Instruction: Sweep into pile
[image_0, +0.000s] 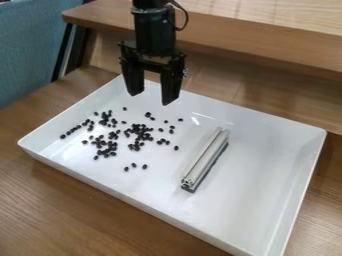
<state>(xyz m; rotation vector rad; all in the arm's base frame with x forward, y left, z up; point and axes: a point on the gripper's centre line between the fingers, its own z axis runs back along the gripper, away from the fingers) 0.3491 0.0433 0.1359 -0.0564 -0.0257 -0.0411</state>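
My black gripper (153, 98) hangs from the top edge over the back left part of the white tray (257, 200). Its two fingers stand wide apart, open, with nothing between them. Scattered black beans (139, 131) lie on the tray's left half, in front of and below the gripper, some in loose clusters and others single. Right of the beans, a silver metal bar (205, 156) with a dark underside lies on the tray floor, slanting from back right to front left. The gripper is up and to the left of the bar, apart from it.
The tray has raised walls all round and stands on a brown wooden table (80, 210). Behind it runs a raised wooden ledge (267, 45). A blue-grey panel (30, 45) is at the upper left.
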